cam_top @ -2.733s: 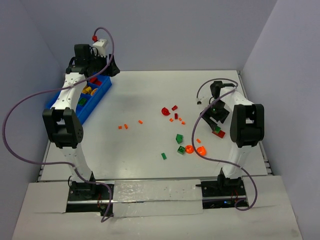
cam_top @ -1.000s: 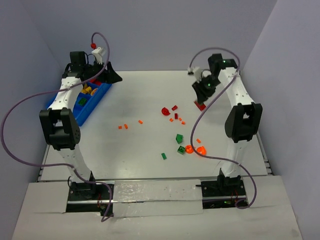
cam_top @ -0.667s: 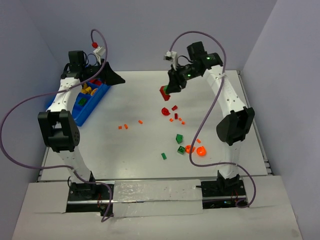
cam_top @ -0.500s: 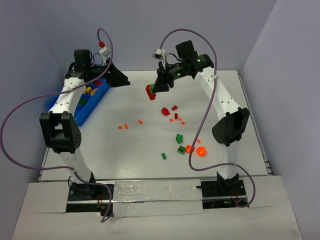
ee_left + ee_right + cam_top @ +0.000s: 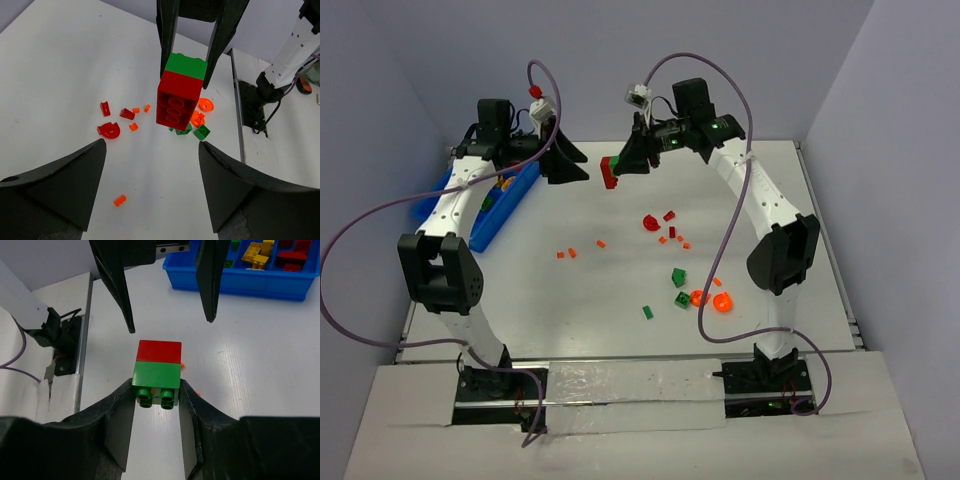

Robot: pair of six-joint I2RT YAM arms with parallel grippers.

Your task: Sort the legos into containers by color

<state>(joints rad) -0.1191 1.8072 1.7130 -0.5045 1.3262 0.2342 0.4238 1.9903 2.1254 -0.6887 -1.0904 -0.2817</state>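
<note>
My right gripper [image 5: 625, 163] is shut on a stack of two legos, a green brick [image 5: 156, 374] with a red brick [image 5: 159, 351] on its far end, held high over the back middle of the table. The stack also shows in the top view [image 5: 610, 171] and the left wrist view [image 5: 178, 100]. My left gripper [image 5: 570, 163] is open and empty, facing the stack from the left, a short gap away. The blue bin [image 5: 498, 215] lies at the back left and holds yellow, red and green bricks [image 5: 260, 255].
Loose legos lie on the table's right half: a red half-round piece [image 5: 650, 223], small red and orange bits [image 5: 672, 236], green bricks [image 5: 678, 277], two translucent orange rounds [image 5: 711, 299], a small green brick [image 5: 647, 312] and tiny orange bits [image 5: 565, 254].
My right arm lifted the red and green stack from the right side of the table and carried it up and left. My left gripper swung right from over the bin toward it.
</note>
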